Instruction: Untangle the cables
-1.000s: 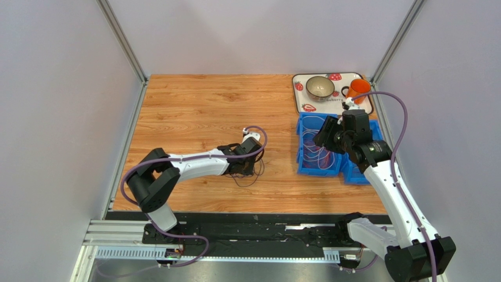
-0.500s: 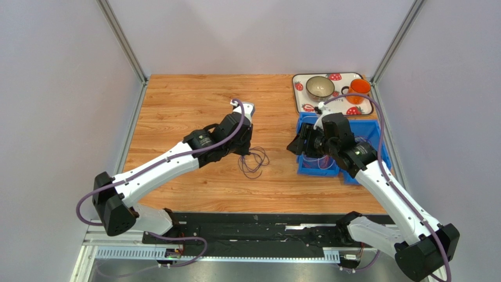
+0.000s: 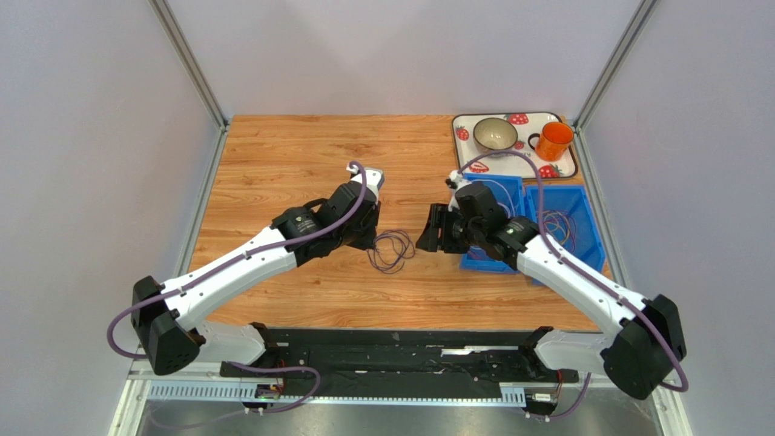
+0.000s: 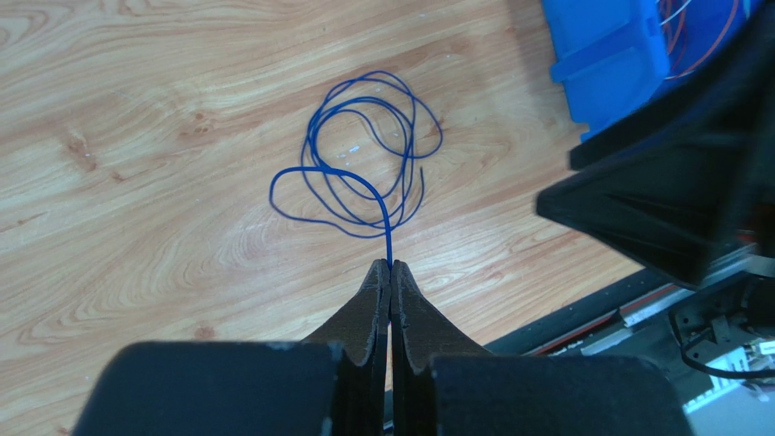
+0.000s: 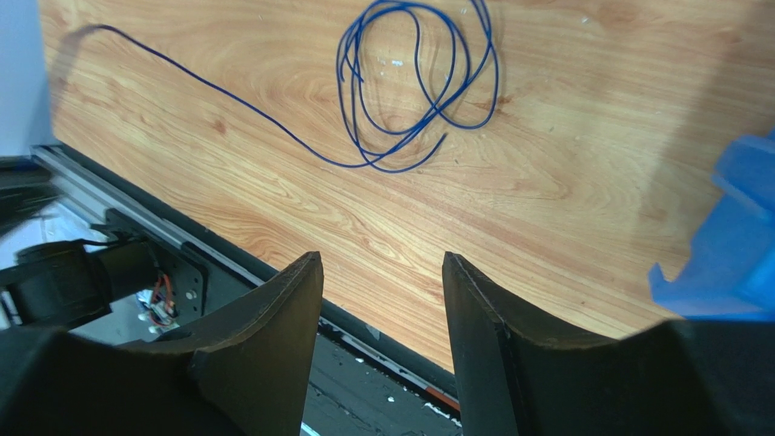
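Dark blue cable [image 4: 388, 238] lies in loose loops near the middle of the wooden desk [image 3: 300, 154]. We see the left claw [image 4: 391, 271] pressed together on one end of this cable, and the strand runs from its tips into the loops. The right claw [image 5: 382, 263] stands apart, just beside the loops on their right side, gripping nothing. More cables [image 3: 553, 227] lie in the blue bins [image 3: 498, 264] along the desk's right edge.
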`<state>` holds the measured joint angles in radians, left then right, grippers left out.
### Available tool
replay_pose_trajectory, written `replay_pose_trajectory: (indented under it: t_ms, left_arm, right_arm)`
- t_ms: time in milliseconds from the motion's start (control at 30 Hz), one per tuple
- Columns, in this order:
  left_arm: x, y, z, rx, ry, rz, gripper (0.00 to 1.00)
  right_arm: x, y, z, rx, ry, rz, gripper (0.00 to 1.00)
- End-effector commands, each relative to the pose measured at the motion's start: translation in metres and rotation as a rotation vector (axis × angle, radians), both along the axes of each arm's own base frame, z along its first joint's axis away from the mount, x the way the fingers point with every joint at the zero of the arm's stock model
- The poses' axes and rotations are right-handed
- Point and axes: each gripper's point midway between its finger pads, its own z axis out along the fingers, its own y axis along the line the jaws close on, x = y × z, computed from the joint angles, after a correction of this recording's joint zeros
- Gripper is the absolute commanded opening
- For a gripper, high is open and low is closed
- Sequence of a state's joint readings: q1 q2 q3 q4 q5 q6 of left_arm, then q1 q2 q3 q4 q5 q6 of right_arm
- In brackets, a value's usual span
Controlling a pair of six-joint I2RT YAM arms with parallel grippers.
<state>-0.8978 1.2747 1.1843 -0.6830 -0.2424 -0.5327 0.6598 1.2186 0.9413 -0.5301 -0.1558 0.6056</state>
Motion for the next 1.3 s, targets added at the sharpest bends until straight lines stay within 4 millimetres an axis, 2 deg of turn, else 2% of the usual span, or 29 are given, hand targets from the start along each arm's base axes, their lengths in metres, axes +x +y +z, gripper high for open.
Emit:
replay_pose_trajectory:
  t_ms: [0, 33, 133, 367, 533, 600, 700, 833, 967, 1033, 1067, 1267]
  left_arm:
    - [-0.007, 0.014, 0.058, -0.093, -0.103, -0.008, 0.00]
    - [-0.009, 0.018, 0.068, -0.103, -0.124, -0.009, 0.00]
    - [-0.012, 0.029, 0.078, -0.093, -0.148, -0.002, 0.00]
    - [-0.025, 0.034, 0.076, -0.140, -0.126, -0.005, 0.00]
    - [-0.028, 0.032, 0.088, -0.184, -0.146, -0.017, 0.00]
    - [-0.028, 0.031, 0.096, -0.194, -0.158, -0.027, 0.00]
    - [-0.027, 0.033, 0.109, -0.194, -0.179, -0.030, 0.00]
    - [-0.026, 0.032, 0.125, -0.200, -0.196, -0.042, 0.00]
    - [-0.029, 0.029, 0.155, -0.259, -0.226, -0.061, 0.00]
    - [-0.029, 0.027, 0.165, -0.279, -0.235, -0.063, 0.00]
    - [-0.031, 0.026, 0.177, -0.304, -0.250, -0.073, 0.00]
    - [-0.034, 0.015, 0.205, -0.365, -0.263, -0.113, 0.00]
  right_arm:
    - [0.010, 0.029, 0.002, 0.005, -0.048, 0.021, 0.54]
    - [0.014, 0.034, -0.004, -0.015, -0.042, 0.021, 0.54]
    - [0.021, 0.053, -0.016, -0.049, -0.032, 0.042, 0.54]
    - [0.034, 0.077, -0.056, -0.175, 0.044, 0.053, 0.52]
    - [0.021, 0.099, -0.067, -0.204, 0.067, 0.092, 0.52]
    - [0.021, 0.097, -0.067, -0.221, 0.043, 0.083, 0.52]
    - [0.022, 0.098, -0.060, -0.187, -0.029, 0.117, 0.52]
    - [0.007, 0.095, -0.050, -0.137, -0.104, 0.233, 0.55]
    - [0.003, 0.099, -0.033, -0.079, -0.175, 0.299, 0.57]
    - [0.003, 0.104, -0.022, -0.052, -0.218, 0.319, 0.58]
    - [0.004, 0.106, -0.015, -0.038, -0.238, 0.325, 0.58]
    - [0.006, 0.126, 0.012, -0.005, -0.362, 0.356, 0.61]
